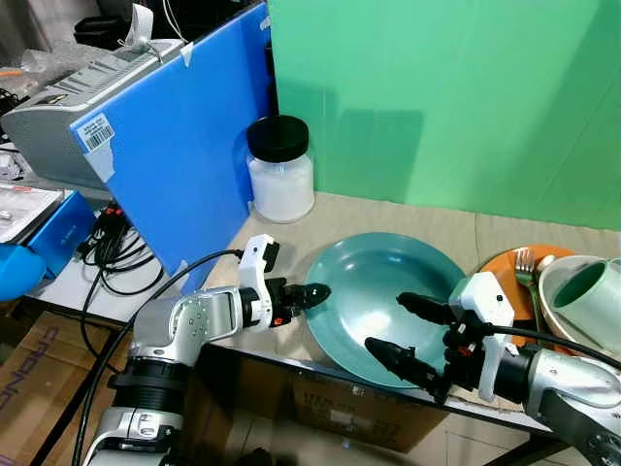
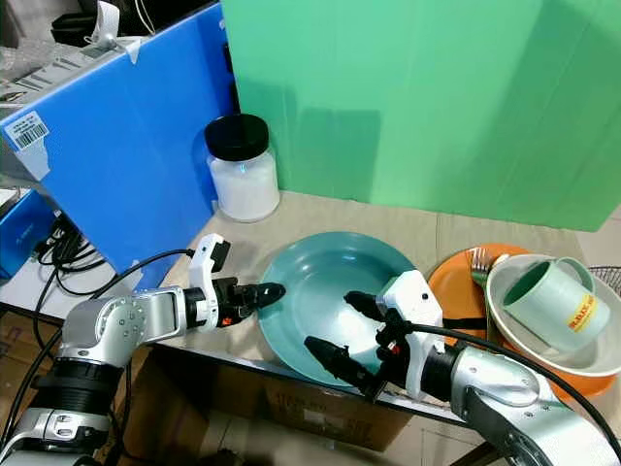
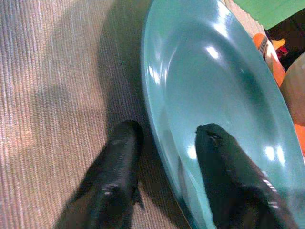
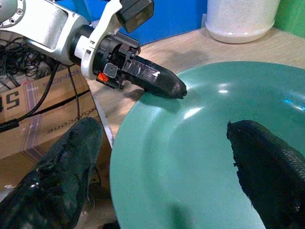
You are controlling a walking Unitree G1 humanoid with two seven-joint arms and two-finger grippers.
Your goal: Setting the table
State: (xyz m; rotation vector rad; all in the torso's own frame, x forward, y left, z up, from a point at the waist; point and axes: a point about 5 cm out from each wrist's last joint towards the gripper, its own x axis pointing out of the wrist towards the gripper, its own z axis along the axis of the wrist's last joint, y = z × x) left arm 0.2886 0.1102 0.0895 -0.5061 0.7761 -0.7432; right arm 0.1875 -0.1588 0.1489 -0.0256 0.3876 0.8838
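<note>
A teal plate lies on the beige tablecloth near the table's front edge. My left gripper is at the plate's left rim, open, and in the left wrist view one finger hangs over the cloth outside the rim while the other is inside the plate. My right gripper is open wide at the plate's front rim. One of its fingers hovers over the plate's inside and the other hangs past the table edge.
An orange plate with a fork, a cream bowl and a green mug sit at the right. A white jar with a black lid stands behind. A blue board leans at the left, with a green backdrop at the back.
</note>
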